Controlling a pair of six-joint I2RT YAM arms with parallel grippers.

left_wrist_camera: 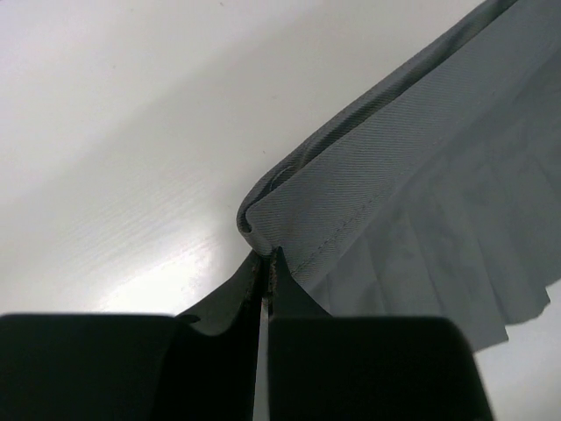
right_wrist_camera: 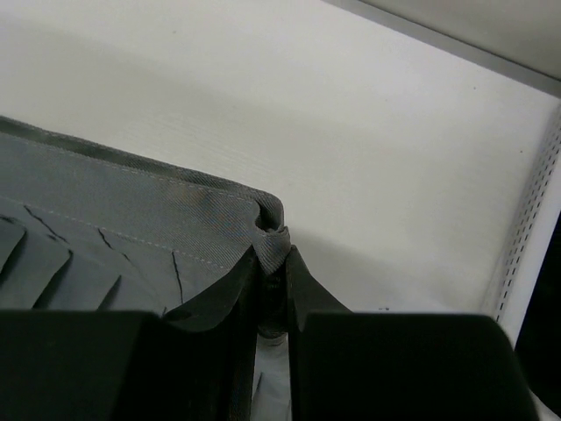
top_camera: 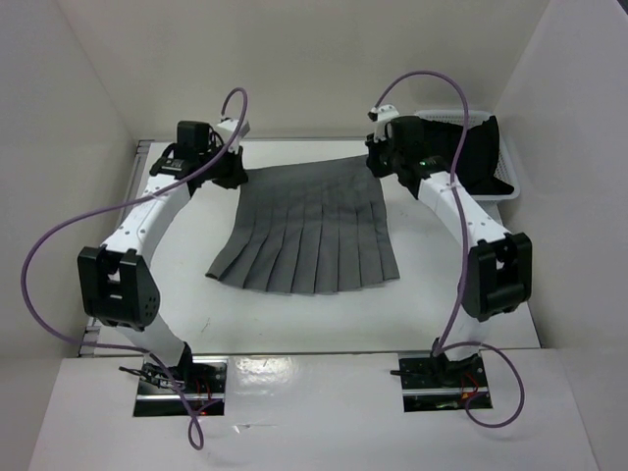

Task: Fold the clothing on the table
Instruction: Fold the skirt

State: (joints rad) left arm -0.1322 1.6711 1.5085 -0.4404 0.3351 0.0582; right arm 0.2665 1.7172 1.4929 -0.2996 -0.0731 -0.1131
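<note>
Left jaws: pressed almost together, nipping one end of the waistband [left_wrist_camera: 351, 189] of the grey pleated skirt [top_camera: 312, 231]. Right jaws: pinching the waistband's other corner, cloth bunched between them. The skirt hangs fanned above the white counter [top_camera: 442, 304], waistband at the far side, hem toward the arm bases. A mesh basket [top_camera: 510, 191] holding black cloth [top_camera: 481, 147] stands far right.

top cam overhead, wrist cams close, sharing skirt [top_camera: 314, 231]
</note>
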